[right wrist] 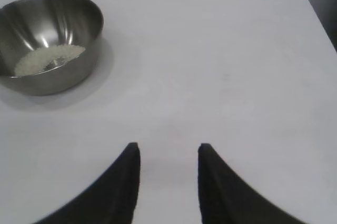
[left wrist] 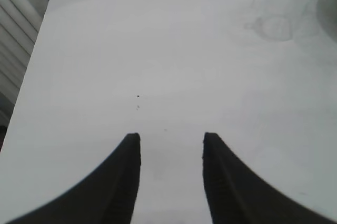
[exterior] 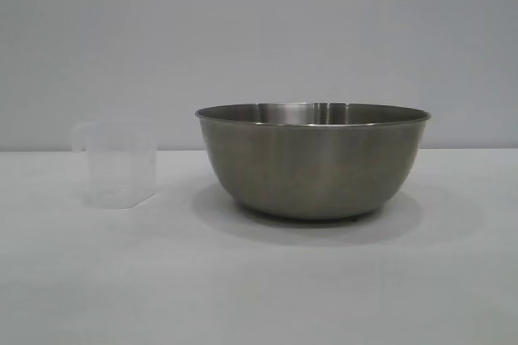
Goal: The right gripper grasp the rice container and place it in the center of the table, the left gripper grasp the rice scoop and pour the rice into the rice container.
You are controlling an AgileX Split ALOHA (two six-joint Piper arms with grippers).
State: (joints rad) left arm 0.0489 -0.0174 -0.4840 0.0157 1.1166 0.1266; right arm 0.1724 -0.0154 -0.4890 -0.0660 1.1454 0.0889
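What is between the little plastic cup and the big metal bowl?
Nothing: the exterior view shows only bare table between the rice scoop and the rice container.

Only the fingertips show: the left gripper [left wrist: 171, 139] has two matte black, curved fingers tapering to blunt tips; the right gripper [right wrist: 168, 148] has matching plain black tapered fingers.

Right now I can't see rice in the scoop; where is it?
The rice lies heaped inside the steel rice container, seen in the right wrist view.
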